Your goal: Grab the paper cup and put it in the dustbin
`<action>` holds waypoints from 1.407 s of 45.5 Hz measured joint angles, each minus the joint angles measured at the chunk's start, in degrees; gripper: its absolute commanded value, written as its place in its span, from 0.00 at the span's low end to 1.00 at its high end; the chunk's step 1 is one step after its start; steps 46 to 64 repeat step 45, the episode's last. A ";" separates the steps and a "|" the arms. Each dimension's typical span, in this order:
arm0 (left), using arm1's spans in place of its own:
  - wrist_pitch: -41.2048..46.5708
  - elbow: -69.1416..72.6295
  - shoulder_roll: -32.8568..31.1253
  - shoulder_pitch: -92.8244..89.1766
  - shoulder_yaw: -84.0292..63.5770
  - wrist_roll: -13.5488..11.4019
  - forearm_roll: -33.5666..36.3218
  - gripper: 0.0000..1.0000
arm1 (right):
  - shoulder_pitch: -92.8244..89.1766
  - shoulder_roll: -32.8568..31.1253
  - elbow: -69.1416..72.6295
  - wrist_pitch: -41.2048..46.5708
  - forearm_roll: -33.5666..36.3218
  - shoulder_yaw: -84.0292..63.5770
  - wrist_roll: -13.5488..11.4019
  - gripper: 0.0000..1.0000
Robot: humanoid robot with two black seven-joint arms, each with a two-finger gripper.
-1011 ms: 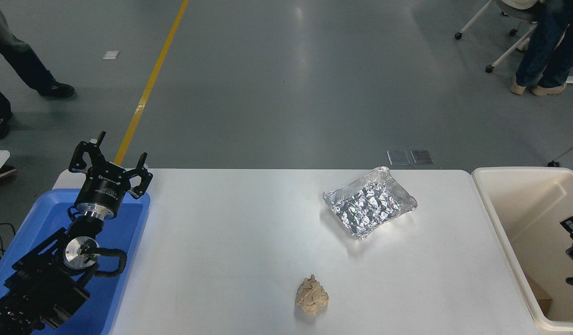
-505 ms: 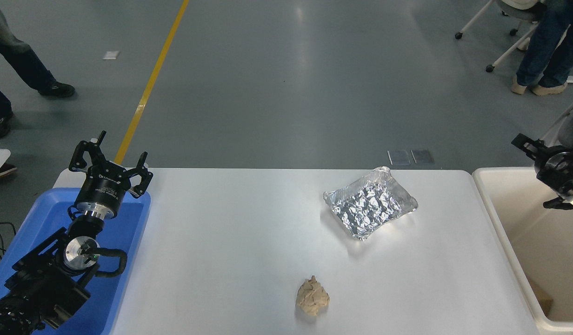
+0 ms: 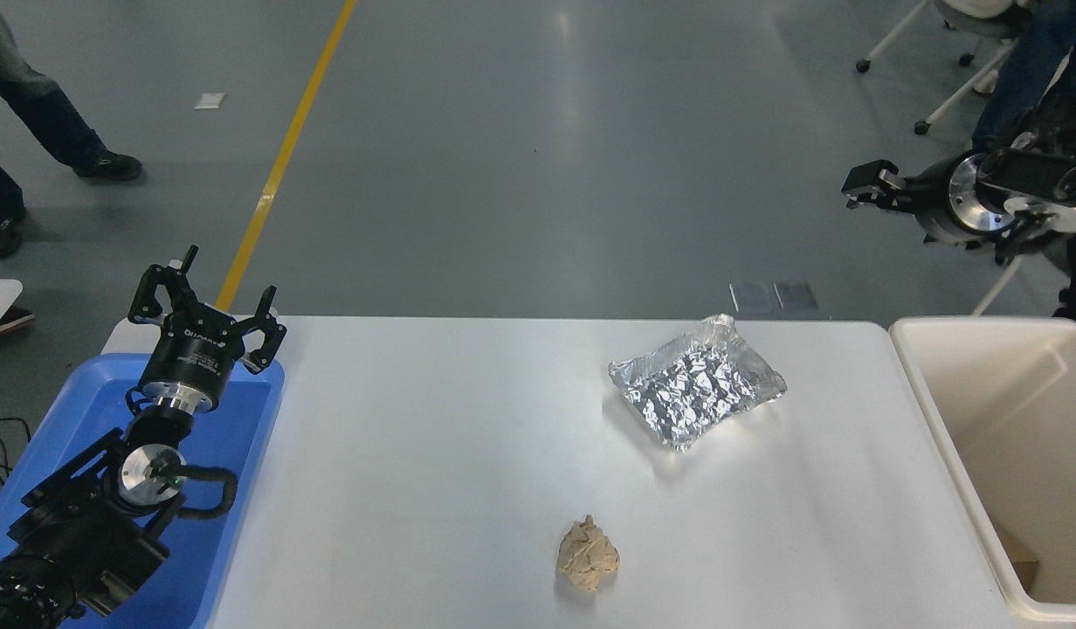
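Observation:
The paper cup is not in view. The dustbin is a large cream-white tub at the table's right end, with its deep inside partly visible. My right gripper is raised high over the floor beyond the bin's far edge and points left. It is seen side-on. My left gripper is parked open and empty over the far end of the blue tray.
A crinkled silver foil tray lies at the table's far right. A crumpled tan paper wad lies near the front middle. A brown piece shows low inside the bin. People's legs and a wheeled chair stand on the floor beyond.
My right arm has risen out of the dustbin and swung up and away, to high above the bin's far side. The left arm has not moved.

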 measured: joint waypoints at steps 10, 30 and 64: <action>0.11 0.01 0.00 0.02 0.04 0.00 0.02 0.99 | 9.49 -0.22 10.86 5.71 -0.23 -2.60 -0.05 1.00; 0.15 0.02 0.00 0.02 0.05 0.00 0.04 0.99 | 20.73 2.09 25.24 12.18 -2.09 -3.90 -0.07 1.00; 0.16 0.03 0.00 0.02 0.06 0.00 0.03 0.99 | 21.95 5.03 27.74 14.74 -2.62 -3.96 -0.07 1.00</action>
